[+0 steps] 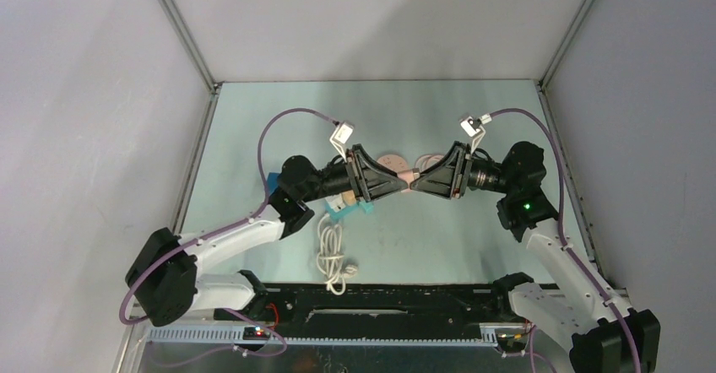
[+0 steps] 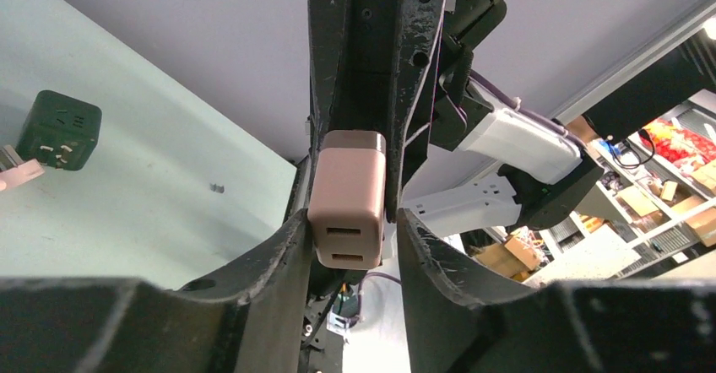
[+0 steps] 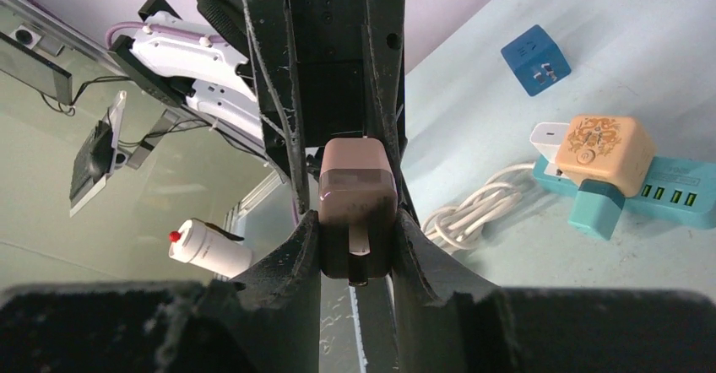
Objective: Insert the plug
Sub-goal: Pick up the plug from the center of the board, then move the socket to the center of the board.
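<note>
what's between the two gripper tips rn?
A pink charger block, nothing else: right gripper jaws clamp it, left gripper jaws flank it. Clearest in both wrist views.

Seen from above, the plug (image 2: 348,208) sat over the middle of the tabletop (image 1: 473,120). The left fingers (image 1: 384,183) were at its 9 o'clock and the right fingers (image 1: 435,179) at its 3 o'clock. The power strip (image 1: 353,208) lay at the plug's 8 o'clock, with other blocks (image 3: 604,145) on it. The coiled cord (image 1: 333,259) lay at about the strip's 6 o'clock, nearer the arm bases. A small cube (image 3: 535,59) lay at the strip's 10 o'clock.
</note>
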Motion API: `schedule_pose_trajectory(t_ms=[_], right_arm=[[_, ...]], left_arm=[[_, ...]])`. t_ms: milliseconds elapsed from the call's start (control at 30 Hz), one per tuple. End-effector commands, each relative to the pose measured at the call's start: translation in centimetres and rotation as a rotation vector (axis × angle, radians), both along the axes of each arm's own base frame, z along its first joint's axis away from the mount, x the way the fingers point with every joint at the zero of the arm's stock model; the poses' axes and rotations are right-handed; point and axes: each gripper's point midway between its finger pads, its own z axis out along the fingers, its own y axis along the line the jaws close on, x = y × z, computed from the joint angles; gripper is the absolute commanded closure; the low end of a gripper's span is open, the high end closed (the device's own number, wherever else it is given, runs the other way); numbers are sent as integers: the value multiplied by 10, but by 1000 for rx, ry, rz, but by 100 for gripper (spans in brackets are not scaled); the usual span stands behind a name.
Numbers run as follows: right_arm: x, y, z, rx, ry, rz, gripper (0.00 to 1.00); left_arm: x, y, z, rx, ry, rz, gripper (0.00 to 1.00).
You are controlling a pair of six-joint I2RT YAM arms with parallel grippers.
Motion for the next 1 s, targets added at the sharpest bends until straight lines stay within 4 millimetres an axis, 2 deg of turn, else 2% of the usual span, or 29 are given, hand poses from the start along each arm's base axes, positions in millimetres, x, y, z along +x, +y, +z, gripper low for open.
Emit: schedule_pose_trajectory(t_ms=[0, 67, 200, 267, 367, 433, 500, 567, 600, 633, 667, 767, 967], right_arm=[[-3, 2, 21, 26, -70, 13, 100], [-3, 2, 21, 26, -68, 12, 100], [-1, 3, 19, 22, -66, 11, 100], [0, 3, 16, 17, -62, 6, 99], [4, 2, 8, -7, -49, -11, 72], [12, -1, 1, -30, -48, -48, 48], [21, -8, -13, -71, -19, -95, 29], [35, -18, -30, -118, 8, -153, 16], [41, -22, -39, -140, 23, -176, 13], [49, -27, -47, -163, 29, -198, 11], [56, -33, -61, -194, 75, -225, 10], [81, -47, -98, -273, 160, -285, 9], [133, -54, -165, -502, 285, -334, 10]], left_arm=[[-3, 4, 50, -107, -122, -2, 59], [-3, 3, 50, -110, -120, -9, 68], [-4, 3, 52, -112, -123, -19, 96], [-3, 2, 51, -103, -123, -16, 100], [4, 3, 43, -59, -116, 20, 100], [13, 6, 34, -5, -109, 69, 100], [28, 11, 21, 66, -92, 137, 100], [43, 19, 8, 150, -90, 210, 100], [53, 25, -9, 236, -59, 255, 100], [62, 29, -11, 280, -72, 302, 100], [70, 37, -29, 379, -43, 341, 100], [91, 58, -53, 576, -31, 449, 100], [121, 90, -76, 821, -39, 577, 100]])
